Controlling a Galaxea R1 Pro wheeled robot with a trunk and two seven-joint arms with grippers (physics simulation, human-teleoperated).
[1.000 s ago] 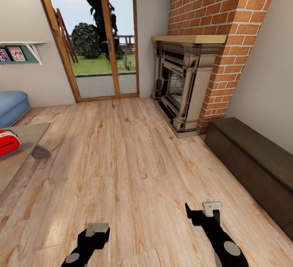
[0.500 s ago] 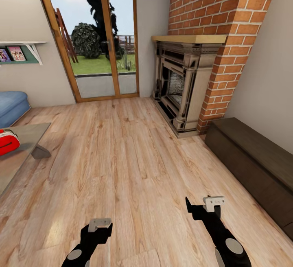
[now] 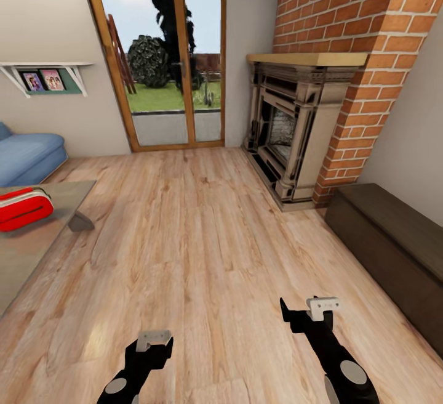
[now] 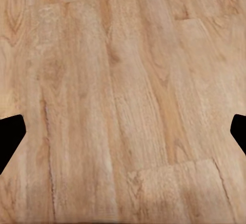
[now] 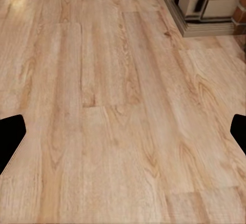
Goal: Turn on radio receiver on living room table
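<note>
The red-and-white rounded radio receiver (image 3: 23, 208) rests on the glossy grey tabletop (image 3: 37, 250), far left of the brick fireplace (image 3: 295, 133). Both arms' jaws gape open, empty, over light wood floor (image 3: 203, 238).

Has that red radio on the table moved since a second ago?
No. The radio receiver sits on the same table corner; the camera turned left.

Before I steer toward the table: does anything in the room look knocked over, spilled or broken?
Nothing stands out. The radio receiver lies on the table at far left, the wood floor shows no spill, and the fireplace and dark bench look intact.
</note>
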